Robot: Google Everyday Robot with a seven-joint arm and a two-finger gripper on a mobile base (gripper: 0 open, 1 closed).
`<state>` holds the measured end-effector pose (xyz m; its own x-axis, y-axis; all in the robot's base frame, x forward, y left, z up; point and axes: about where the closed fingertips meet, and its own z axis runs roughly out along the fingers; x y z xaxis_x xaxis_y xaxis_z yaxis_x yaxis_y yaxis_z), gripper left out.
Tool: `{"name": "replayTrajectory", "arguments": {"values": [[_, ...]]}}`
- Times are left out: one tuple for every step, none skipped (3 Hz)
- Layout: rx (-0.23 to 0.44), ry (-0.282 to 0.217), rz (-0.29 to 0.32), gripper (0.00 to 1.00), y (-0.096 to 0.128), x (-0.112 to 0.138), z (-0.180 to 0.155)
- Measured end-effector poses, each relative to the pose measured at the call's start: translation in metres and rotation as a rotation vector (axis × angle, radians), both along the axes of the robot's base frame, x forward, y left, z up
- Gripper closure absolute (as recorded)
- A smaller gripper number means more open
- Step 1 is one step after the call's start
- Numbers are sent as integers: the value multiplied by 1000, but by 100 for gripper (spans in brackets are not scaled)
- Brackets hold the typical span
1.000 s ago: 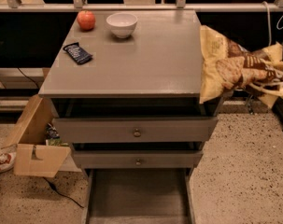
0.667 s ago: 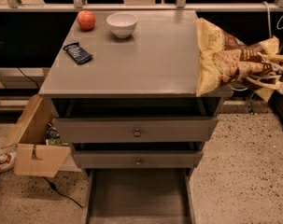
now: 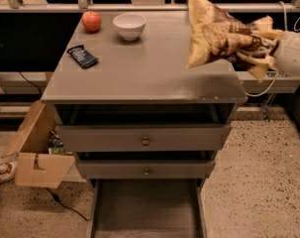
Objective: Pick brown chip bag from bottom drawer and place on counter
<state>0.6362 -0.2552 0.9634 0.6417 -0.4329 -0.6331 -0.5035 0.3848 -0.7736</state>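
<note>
- No text, brand or number can be read anywhere.
- The brown chip bag [image 3: 214, 33] has pale marks on its dark middle, too blurred to read.
- The end effector [image 3: 252, 49] grips that bag's right end above the table's [image 3: 149, 78] right edge.
- The dark blue packet [image 3: 82, 56] on the table shows pale print, which is illegible.

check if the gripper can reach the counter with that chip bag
Probably yes: the gripper holds the brown chip bag over the right edge of the counter, and the bowl sits at the back, just left of the middle.

Red apple [image 3: 91, 21], white bowl [image 3: 129, 26], dk blue pkt [image 3: 82, 56] near each other; open cardboard box [image 3: 38, 155] on floor [image 3: 258, 182], left.
</note>
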Motion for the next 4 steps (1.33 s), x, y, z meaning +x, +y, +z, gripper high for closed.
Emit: {"name": "replayTrajectory", "arguments": {"values": [[-15,85,-64,100,22,36,-7],[-30,165,-80,100,50,68,-20],[-24,195,-75,81,72,96,-24],[-18,204,-51,58,95,118,-23]]}}
